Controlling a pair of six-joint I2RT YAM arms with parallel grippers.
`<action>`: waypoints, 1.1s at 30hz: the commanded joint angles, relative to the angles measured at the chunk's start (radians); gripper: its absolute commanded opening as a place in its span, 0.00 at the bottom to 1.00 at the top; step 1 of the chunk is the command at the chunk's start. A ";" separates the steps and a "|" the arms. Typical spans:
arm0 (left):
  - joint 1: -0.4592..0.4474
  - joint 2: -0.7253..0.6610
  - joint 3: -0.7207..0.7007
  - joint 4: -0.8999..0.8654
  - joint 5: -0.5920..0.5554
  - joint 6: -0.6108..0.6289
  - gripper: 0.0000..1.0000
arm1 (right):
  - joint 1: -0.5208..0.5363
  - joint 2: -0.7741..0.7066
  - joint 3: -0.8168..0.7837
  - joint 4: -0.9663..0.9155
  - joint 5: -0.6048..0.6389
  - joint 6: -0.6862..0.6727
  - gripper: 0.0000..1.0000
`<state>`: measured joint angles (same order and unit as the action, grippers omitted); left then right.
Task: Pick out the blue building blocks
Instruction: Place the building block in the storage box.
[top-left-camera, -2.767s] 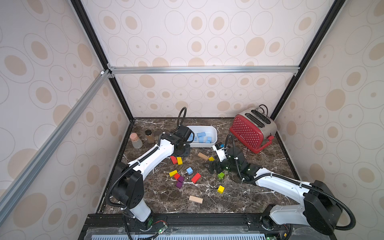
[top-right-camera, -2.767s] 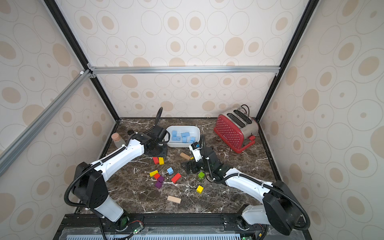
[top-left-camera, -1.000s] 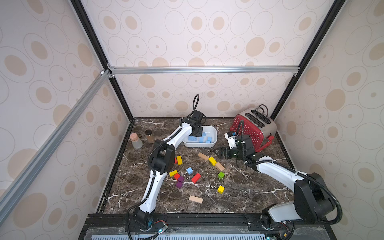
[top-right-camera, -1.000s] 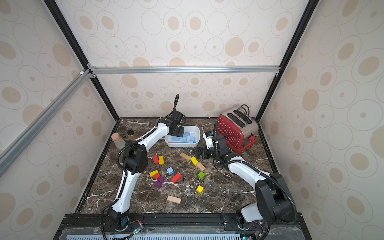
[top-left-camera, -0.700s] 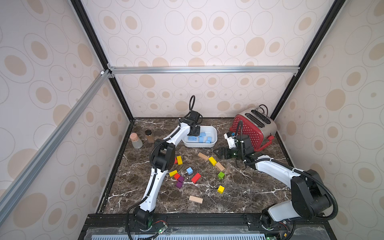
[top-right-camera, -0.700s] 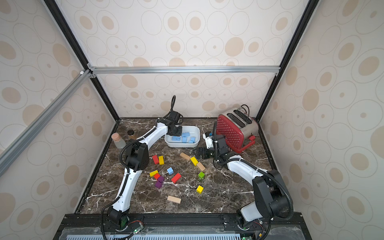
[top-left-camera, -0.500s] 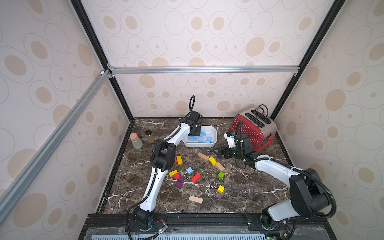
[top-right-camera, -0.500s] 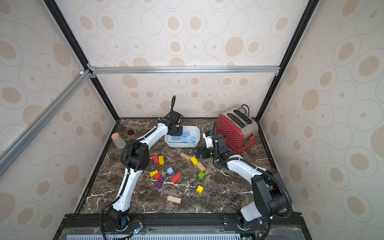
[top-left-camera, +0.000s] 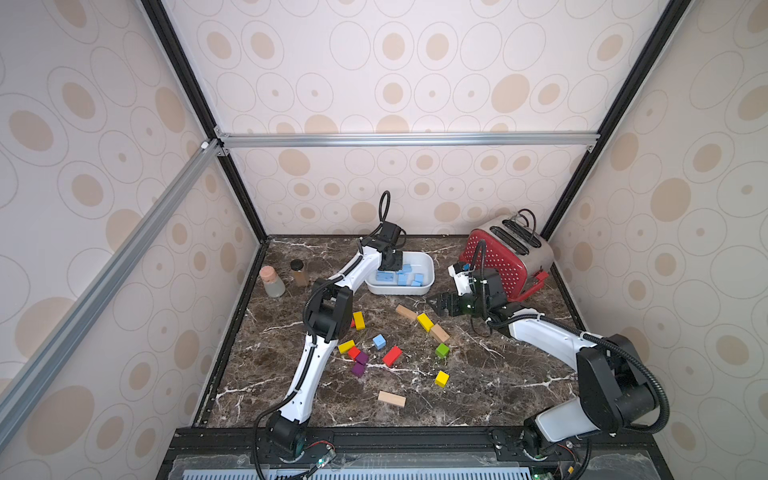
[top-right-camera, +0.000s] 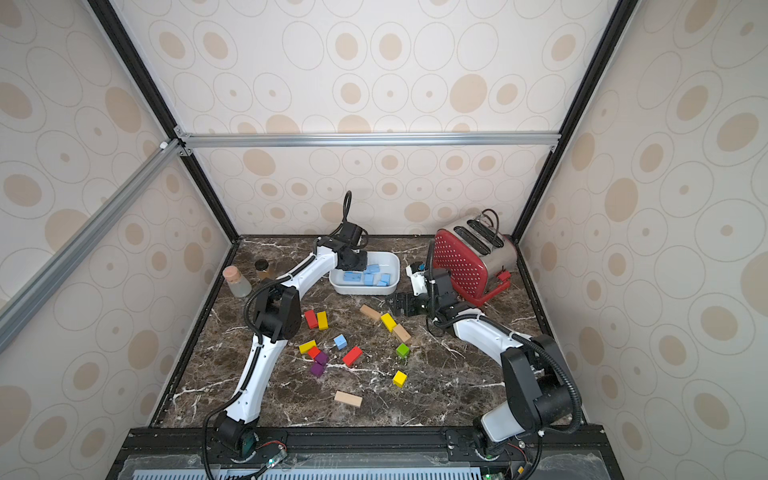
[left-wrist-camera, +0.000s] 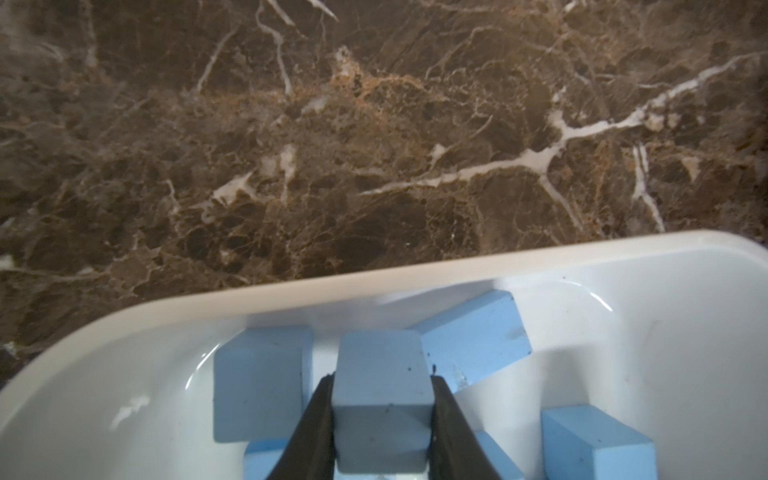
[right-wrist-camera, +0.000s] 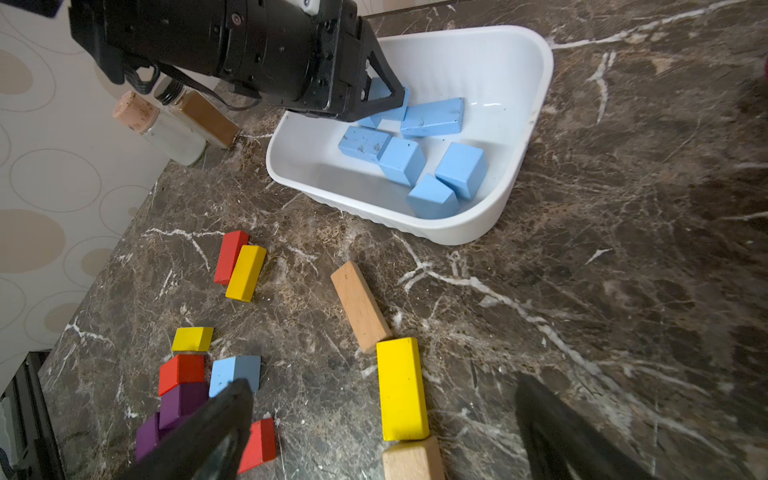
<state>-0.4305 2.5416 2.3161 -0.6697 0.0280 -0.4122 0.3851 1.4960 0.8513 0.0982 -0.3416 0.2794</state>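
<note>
Read the counter (top-left-camera: 498, 374) as a clock face, with six o'clock at the robot's base and twelve at the back wall.

Nearest, at six, a lone tan bar (top-left-camera: 391, 398) lies flat, with a yellow cube (top-left-camera: 441, 378) toward five. Near the centre a loose blue cube (top-left-camera: 379, 341) sits on the counter, in neither arm's grip. A red block (top-left-camera: 392, 356) lies near it at its four o'clock. At its seven o'clock, two purple cubes (top-left-camera: 360, 364), a small red cube (top-left-camera: 353, 352) and a yellow block (top-left-camera: 345, 346) cluster together. A green cube (top-left-camera: 442, 350) stands toward three.

Farther back, toward ten, a red bar (top-right-camera: 311, 319) and a short yellow bar (top-right-camera: 322, 320) lie side by side. Toward one, a second tan bar (top-left-camera: 406, 312), a long yellow bar (top-left-camera: 424, 322) and a tan block (top-left-camera: 439, 333) form a slanting row. The right end effector (right-wrist-camera: 382, 384) hangs by that row's far end, jaws spread wide and holding nothing.

At twelve, a white tray (top-left-camera: 428, 266) holds the other blue building blocks (right-wrist-camera: 432, 116), both cubes and bars. The left end effector (left-wrist-camera: 382, 378) reaches into the tray's ten o'clock corner with its jaws drawn narrow. The clamped blue cube (left-wrist-camera: 380, 411) sits between them, gripped by two opposite sides, above the other blocks.

A red toaster (top-left-camera: 507, 257) stands at two. At ten, by the wall, stand a corked bottle (top-left-camera: 272, 281) and a dark-capped bottle (top-left-camera: 300, 272).
</note>
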 joint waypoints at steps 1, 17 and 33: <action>0.006 0.019 0.042 -0.027 -0.032 -0.007 0.00 | -0.008 0.014 0.010 0.019 -0.013 0.006 1.00; 0.006 0.021 0.033 -0.055 -0.083 0.020 0.02 | -0.008 0.017 0.008 0.023 -0.022 0.017 1.00; 0.006 0.021 0.032 -0.077 -0.056 0.000 0.41 | -0.008 0.011 0.003 0.018 -0.028 0.016 1.00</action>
<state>-0.4290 2.5473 2.3161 -0.7124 -0.0257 -0.4053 0.3847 1.5097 0.8513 0.1051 -0.3595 0.2947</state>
